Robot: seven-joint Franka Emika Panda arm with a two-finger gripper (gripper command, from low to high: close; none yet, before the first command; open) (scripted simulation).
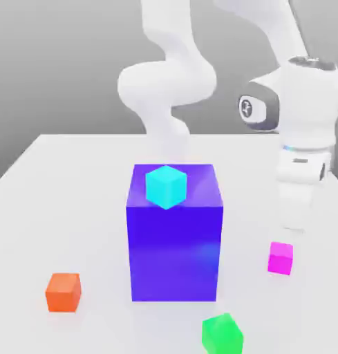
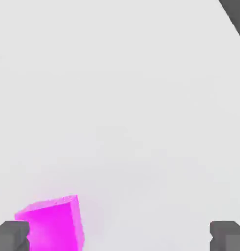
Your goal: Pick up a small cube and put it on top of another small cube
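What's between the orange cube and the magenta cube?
The big blue block, with the cyan cube on top, stands between orange and magenta in the exterior view.

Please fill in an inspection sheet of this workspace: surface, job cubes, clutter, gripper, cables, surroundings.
Surface: white tabletop, plain, no marks seen.
Job cubes: magenta cube on the tabletop, near the gripper; green cube also on it, nothing on top, partly cut by the picture edge.
Clutter: large blue block with cyan cube on top; orange cube at the exterior view's left.
Gripper: open, above the tabletop, holding nothing; magenta cube off-centre, close to one fingertip in the hand view.
Cables: nothing seen.
Surroundings: plain grey background.
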